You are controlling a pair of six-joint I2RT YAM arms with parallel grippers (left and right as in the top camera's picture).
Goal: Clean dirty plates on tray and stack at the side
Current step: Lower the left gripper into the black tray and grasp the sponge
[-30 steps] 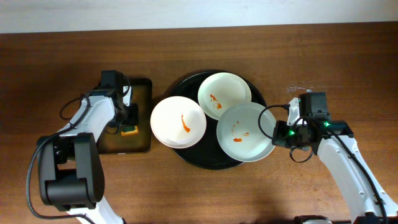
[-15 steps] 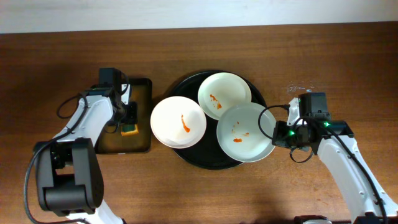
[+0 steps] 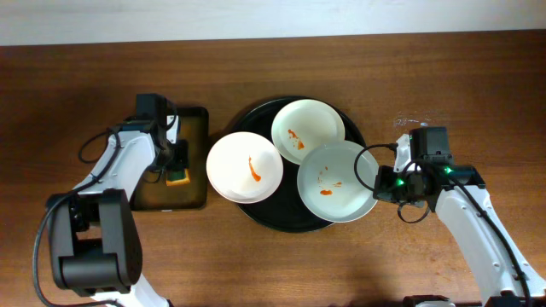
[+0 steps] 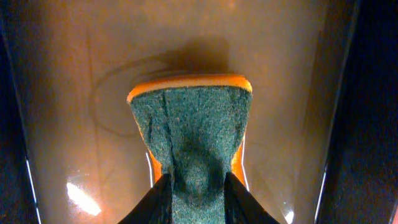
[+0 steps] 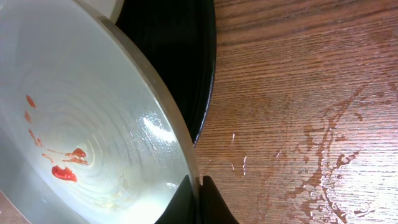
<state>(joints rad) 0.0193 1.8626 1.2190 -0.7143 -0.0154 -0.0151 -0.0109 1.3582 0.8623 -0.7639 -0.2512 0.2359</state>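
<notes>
Three white plates with orange-red smears lie on the round black tray (image 3: 256, 213): one at the left (image 3: 244, 166), one at the back (image 3: 308, 130), one at the right (image 3: 336, 181). My right gripper (image 3: 378, 184) is shut on the right plate's rim (image 5: 168, 124), at the tray's right edge (image 5: 199, 74). My left gripper (image 3: 177, 170) is closing on a green and orange sponge (image 4: 189, 134) over the small rectangular tray (image 3: 189, 192), left of the round tray.
The rectangular tray's brownish floor (image 4: 74, 93) is wet and glossy. Water drops mark the wood tabletop (image 5: 323, 143) right of the round tray, also seen overhead (image 3: 409, 121). Bare wood lies in front and behind (image 3: 341, 64).
The left arm's elbow shifted slightly a second ago; since then the left gripper has been closing on the sponge. The right gripper still holds the same plate.
</notes>
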